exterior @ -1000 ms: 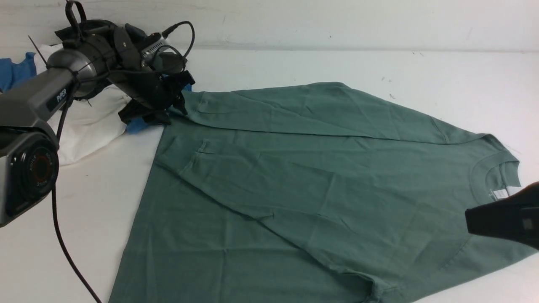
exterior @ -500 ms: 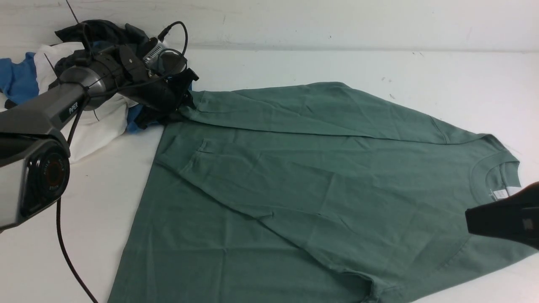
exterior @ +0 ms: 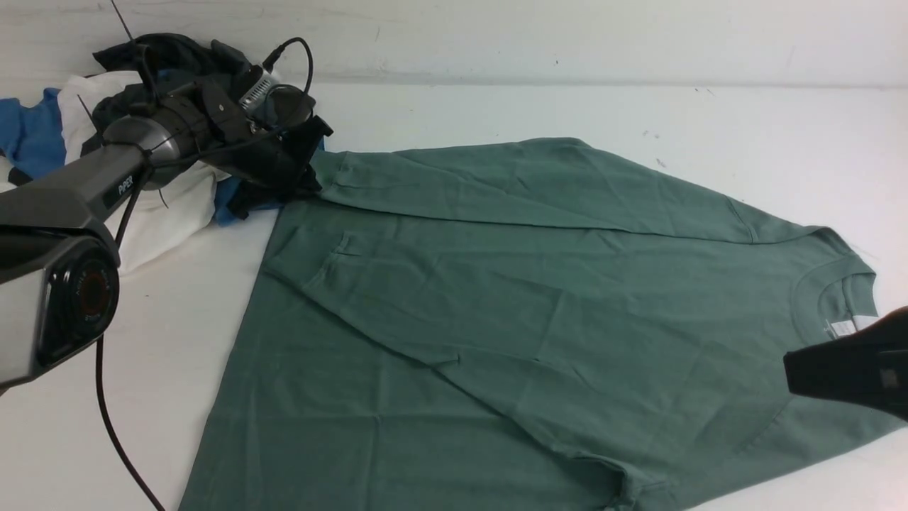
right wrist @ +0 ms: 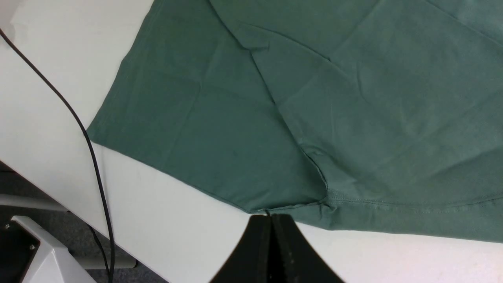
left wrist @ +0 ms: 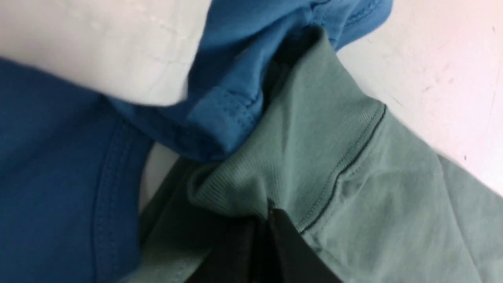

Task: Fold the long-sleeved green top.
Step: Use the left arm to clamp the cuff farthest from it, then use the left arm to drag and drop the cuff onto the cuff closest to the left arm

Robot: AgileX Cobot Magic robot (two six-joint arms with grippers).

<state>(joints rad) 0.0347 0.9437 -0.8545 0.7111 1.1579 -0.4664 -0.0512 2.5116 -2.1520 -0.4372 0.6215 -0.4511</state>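
Looking from the front, the green long-sleeved top lies spread flat on the white table, collar toward the right, its near hem cut off by the lower edge. The left gripper sits at the far-left sleeve end, though its own body hides the jaws here. Behind it, a pile of blue, white and dark garments is partly covered by the arm. The right gripper shows only as a black wedge cropped by the right edge, near the collar.

From the left wrist, the left gripper is pinched tight on the top's ribbed cuff, with fabric bunching at the tips. A blue garment presses against the cuff, and a blurred white garment lies beside it.

From the right wrist, the right gripper has its jaws pressed together with nothing between them. The tips appear just beside the top's edge, but they hover well above it without touching it. A black cable crosses the table's edge.
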